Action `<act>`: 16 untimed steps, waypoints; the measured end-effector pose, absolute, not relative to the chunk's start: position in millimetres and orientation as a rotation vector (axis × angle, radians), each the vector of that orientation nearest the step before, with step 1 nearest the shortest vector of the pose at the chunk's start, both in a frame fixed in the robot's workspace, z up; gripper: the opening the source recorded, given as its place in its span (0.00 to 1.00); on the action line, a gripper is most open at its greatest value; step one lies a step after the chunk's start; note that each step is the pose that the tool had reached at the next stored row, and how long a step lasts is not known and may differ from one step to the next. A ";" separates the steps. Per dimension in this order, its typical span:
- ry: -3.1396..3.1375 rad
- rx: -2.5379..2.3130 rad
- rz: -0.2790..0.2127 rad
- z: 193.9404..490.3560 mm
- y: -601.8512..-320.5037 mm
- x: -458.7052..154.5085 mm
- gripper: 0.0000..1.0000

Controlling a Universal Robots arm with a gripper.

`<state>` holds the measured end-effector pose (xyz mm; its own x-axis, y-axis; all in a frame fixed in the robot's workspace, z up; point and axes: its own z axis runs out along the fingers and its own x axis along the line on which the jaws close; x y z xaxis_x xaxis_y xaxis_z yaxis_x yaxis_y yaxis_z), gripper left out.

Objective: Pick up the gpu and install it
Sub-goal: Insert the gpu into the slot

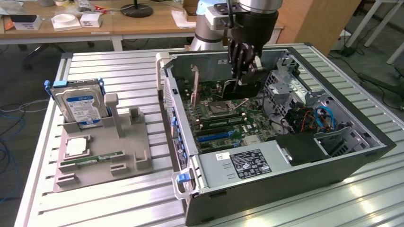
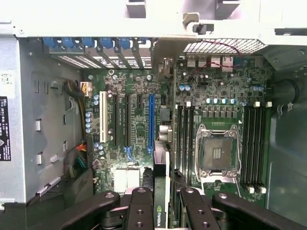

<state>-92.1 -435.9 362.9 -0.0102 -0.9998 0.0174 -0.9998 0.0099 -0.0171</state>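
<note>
My gripper (image 1: 243,73) clamps the gpu (image 2: 159,215) above the motherboard (image 2: 139,148). Any tilt off the blue slot (image 2: 151,122) could jam its edge.

A silvery slatted aluminium work table (image 1: 107,71) was pictured with bright glare caught on its ribs at the exterior view's right. Behind it, a long light-wood desk (image 1: 145,26) was strewn with small white boxes (image 1: 66,21). A grey floor (image 1: 25,90) was crossed by loose blue cables (image 1: 6,156); a brown wooden panel (image 1: 315,21) was seen beyond.
</note>
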 end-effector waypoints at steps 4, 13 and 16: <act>-2.232 2.210 0.038 361.8 -438.7 -93.0 0.26; -2.231 2.211 0.038 359.5 -444.1 -94.7 0.26; -2.225 2.217 0.038 358.2 -444.5 -95.1 0.26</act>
<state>-95.1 -444.5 358.2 -0.0036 -0.9998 0.0172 -0.9998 0.0033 -0.0171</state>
